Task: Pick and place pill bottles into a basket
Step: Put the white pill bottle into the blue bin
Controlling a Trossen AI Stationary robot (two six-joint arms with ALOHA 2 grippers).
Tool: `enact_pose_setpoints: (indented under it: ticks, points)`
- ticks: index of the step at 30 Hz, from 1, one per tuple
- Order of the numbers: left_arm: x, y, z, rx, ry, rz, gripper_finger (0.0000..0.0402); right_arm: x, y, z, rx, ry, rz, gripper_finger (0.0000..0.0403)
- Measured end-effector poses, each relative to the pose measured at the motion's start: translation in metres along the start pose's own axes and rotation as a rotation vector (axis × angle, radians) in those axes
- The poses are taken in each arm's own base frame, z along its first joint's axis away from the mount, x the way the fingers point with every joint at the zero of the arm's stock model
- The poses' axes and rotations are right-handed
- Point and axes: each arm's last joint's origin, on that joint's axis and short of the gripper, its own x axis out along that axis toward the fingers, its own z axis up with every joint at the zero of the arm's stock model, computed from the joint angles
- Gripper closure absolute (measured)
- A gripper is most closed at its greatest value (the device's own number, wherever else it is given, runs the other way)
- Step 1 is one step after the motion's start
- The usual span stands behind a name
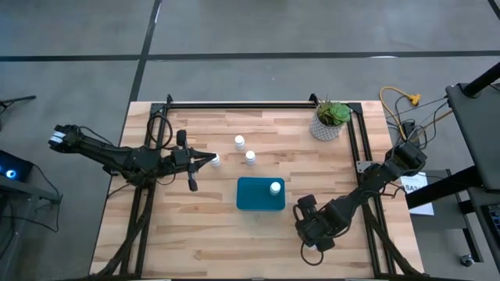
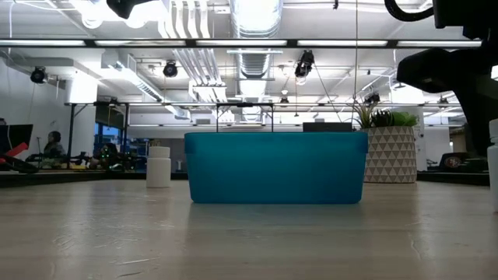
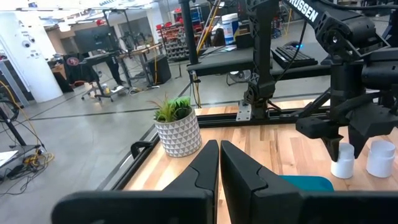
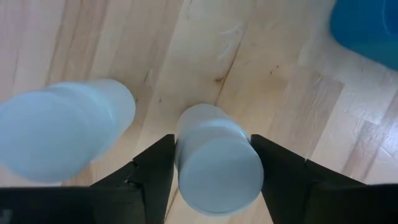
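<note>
Bottles: four loose on the table [image 1: 195, 234], one in basket [image 1: 254, 195], right gripper [image 4: 211, 180] fingers astride a sixth [image 4: 214, 165], left gripper [image 3: 219, 165] fingers pressed together.

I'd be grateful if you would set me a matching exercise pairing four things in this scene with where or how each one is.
Things:
1. basket
2. plant pot
3. left gripper
4. right gripper

Places or states:
a. at the far right corner of the table
b. teal, with one pill bottle inside
c. low over two other pill bottles, right of the basket
d. shut and empty, left of the basket

Pairs: 1-b, 2-a, 3-d, 4-c
</note>
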Motion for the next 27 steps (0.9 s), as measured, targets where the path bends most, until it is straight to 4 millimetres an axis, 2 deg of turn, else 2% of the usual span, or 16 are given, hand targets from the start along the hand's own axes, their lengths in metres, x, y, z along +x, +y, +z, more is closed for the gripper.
enact_pose_setpoints:
  ticks: [5, 16, 27]
  points:
    - [0.0, 0.0, 0.0, 0.0, 0.0, 0.0, 0.0402, 0.0, 0.0, 0.0, -0.004, 0.0, 0.0, 0.0243]
    - [0.0, 0.0, 0.0, 0.0, 0.0, 0.0, 0.0402, -0.004, -0.001, 0.003, -0.03, 0.0, -0.003, 0.0244]
    - [0.0, 0.0, 0.0, -0.001, -0.001, 0.0, 0.0402, -0.04, -0.01, 0.008, -0.029, -0.089, -0.017, 0.0246]
